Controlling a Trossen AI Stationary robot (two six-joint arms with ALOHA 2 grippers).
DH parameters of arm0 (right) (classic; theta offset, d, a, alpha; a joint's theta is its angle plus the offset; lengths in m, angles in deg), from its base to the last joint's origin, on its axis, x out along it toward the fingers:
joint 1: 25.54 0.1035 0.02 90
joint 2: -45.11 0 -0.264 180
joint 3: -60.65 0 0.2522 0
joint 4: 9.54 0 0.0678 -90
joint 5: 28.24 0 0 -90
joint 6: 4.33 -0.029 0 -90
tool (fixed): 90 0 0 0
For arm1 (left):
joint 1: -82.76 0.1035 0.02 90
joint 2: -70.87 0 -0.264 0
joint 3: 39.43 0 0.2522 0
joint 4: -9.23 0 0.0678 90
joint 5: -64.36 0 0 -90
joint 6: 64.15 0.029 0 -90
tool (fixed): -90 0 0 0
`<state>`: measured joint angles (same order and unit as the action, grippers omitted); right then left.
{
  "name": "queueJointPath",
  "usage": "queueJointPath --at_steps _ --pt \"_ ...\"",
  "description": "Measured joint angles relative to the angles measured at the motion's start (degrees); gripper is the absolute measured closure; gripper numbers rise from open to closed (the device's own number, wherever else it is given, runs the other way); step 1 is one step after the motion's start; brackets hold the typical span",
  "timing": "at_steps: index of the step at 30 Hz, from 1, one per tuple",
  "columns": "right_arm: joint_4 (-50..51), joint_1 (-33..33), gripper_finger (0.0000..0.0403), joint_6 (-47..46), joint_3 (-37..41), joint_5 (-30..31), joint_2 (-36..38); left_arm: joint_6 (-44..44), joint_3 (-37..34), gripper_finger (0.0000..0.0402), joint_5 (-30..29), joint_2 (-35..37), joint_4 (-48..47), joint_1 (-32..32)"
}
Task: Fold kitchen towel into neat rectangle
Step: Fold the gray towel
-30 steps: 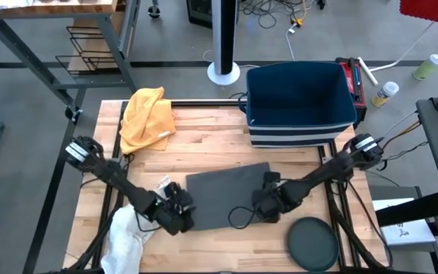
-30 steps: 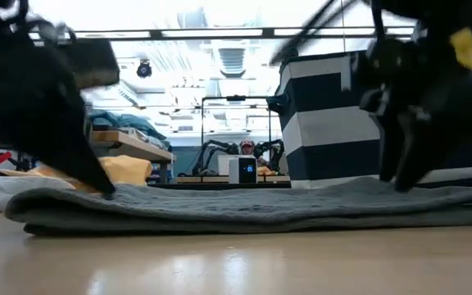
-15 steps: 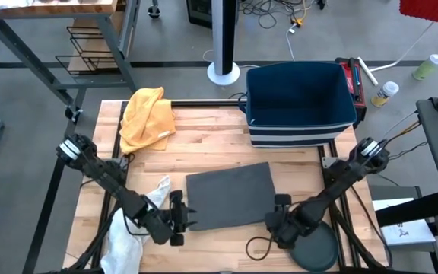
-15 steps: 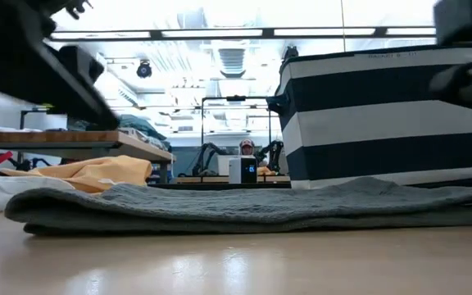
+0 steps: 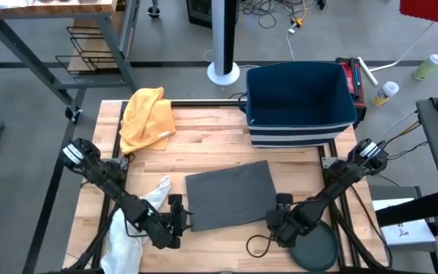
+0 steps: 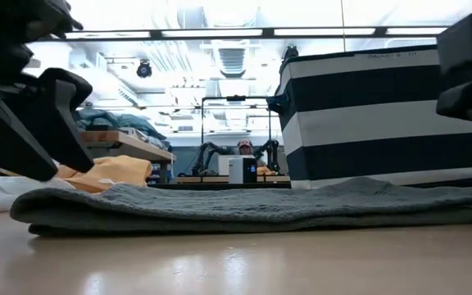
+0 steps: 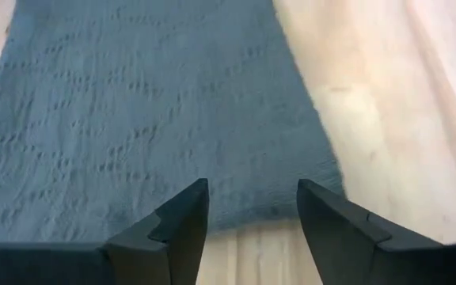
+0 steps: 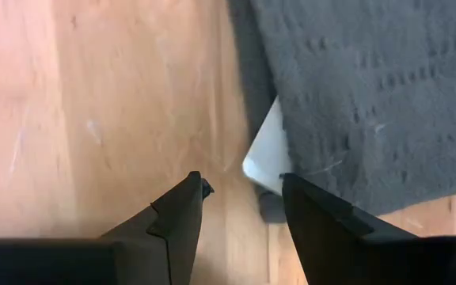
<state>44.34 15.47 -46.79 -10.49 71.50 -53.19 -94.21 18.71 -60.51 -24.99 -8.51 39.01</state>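
White cloth (image 5: 124, 236) at desk (image 5: 219, 137) near-left corner. Left hand (image 5: 175, 221) open, empty, just left of gray towel (image 5: 230, 194). Towel folded flat, desk centre-near. Right hand (image 5: 281, 221) open, empty, off towel's near-right corner. Striped bin (image 5: 299, 103) far right.

Grey kitchen towel (image 5: 230, 194) at frame centre: matt woven cloth, nubby raised texture, soft rounded fold. Counter (image 5: 204, 137): pale wooden planks, smooth, faint sheen in the low view. Yellow cloth (image 5: 147, 116) at upper left: soft, rumpled fabric. White cloth (image 5: 128, 232) at lower left: crumpled, matt. Striped bin (image 5: 299, 103) at upper right: navy and white fabric, matt. Round dark disc (image 5: 312, 243) at lower right: smooth, matt. Left tool (image 7: 252, 218) and right tool (image 8: 240, 210): dark matt plastic.
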Motion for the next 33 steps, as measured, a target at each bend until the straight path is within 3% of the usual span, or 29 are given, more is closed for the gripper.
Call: queueJointPath --at_steps 5,11,20,24,33 --pt "3.65 -0.02 0.0234 -0.86 -0.67 4.13 1.12 5.46 0.00 0.0198 2.73 0.00 2.46 -0.91" --pt "4.09 -0.02 0.0234 1.92 -0.69 6.83 0.65 12.96 0.00 0.0186 4.82 -0.16 -0.88 -2.64" --pt "4.08 -0.02 0.0234 1.53 -0.58 7.33 1.21 36.96 -0.13 0.0178 3.99 -3.79 2.76 -2.92" --pt "3.84 -0.02 0.0235 0.96 -0.59 7.35 1.20 39.75 0.08 0.0182 -0.96 -6.20 4.11 -1.88" --pt "3.59 -0.02 0.0240 -0.31 -0.59 7.37 1.18 43.16 -0.17 0.0211 -1.78 -6.22 10.32 -0.94"
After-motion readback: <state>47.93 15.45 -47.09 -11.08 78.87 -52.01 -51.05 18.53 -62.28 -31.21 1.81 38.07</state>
